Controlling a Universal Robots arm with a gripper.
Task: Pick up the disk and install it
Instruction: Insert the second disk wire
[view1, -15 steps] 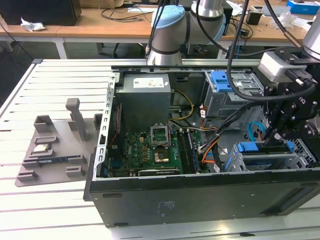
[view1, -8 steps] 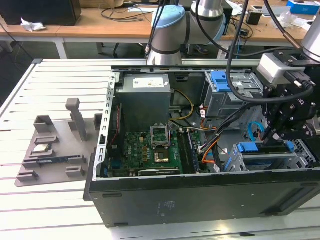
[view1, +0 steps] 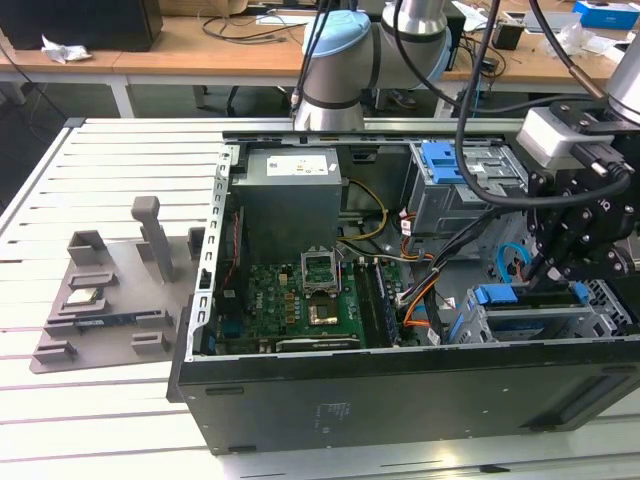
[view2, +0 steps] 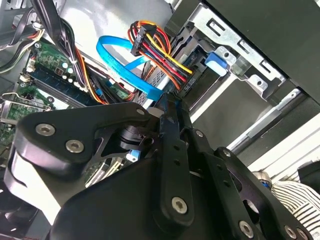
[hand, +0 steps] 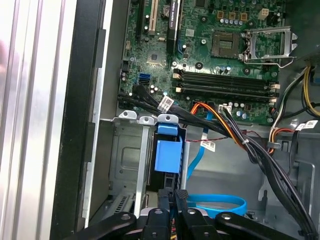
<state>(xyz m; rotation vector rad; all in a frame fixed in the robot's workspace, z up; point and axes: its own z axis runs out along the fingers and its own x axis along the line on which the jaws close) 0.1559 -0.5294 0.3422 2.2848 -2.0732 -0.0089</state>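
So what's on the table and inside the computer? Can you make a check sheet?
Surface: white slatted table, bearing an open computer case.
Job's things: disk lies in the case's corner bay, on the exterior view's right, blue rail showing.
Clutter: grey parts tray beside the case.
Grippers: tool just above the disk.
Cables: blue flat cable and coloured wire bundle close to the tool.
Surroundings: wooden desks behind.
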